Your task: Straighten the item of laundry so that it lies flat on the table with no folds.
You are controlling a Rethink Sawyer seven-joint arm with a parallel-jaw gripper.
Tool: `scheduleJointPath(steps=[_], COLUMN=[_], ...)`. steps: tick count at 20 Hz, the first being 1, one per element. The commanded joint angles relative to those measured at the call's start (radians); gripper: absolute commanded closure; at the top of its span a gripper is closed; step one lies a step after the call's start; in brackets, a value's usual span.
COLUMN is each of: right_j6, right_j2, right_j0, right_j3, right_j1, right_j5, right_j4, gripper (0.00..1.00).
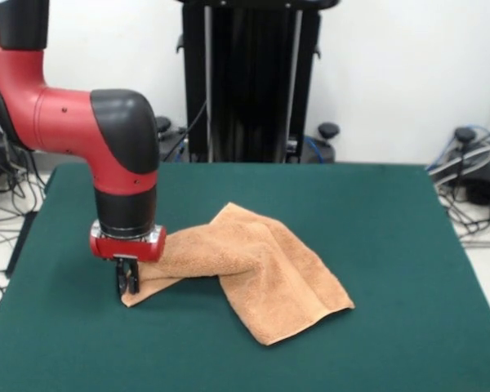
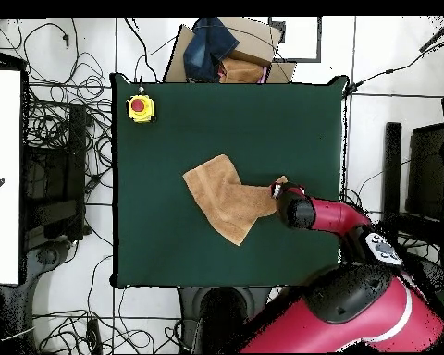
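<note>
Peach towel (image 1: pixel 253 273) crumpled with folds on green tabletop (image 1: pixel 392 245) near its middle, left corner pinched in pincer (image 1: pixel 127 282) pressed down at tabletop level; yellow box with red button (image 2: pixel 141 107) at one tabletop corner.

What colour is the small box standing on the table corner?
The box is yellow with a red round button on top, seen only in the overhead view.

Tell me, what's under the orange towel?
Under the towel only the green table shows around its edges. The towel is folded over itself, so its lower layer is partly covered. The pincer is at the towel's corner, down by the table.
</note>
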Motion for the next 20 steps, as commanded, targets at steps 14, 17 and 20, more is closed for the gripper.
scheduleJointPath(steps=[14, 17, 20], right_j6=[0.038, 0.085, 0.139], right_j2=[-0.004, -0.017, -0.052], right_j0=[0.088, 0.078, 0.067], right_j3=[0.220, 0.170, 0.089], right_j1=[-0.350, -0.276, -0.170], right_j5=[0.364, 0.262, 0.124], right_j4=[0.085, 0.053, 0.021], gripper=[1.00, 1.00, 1.00])
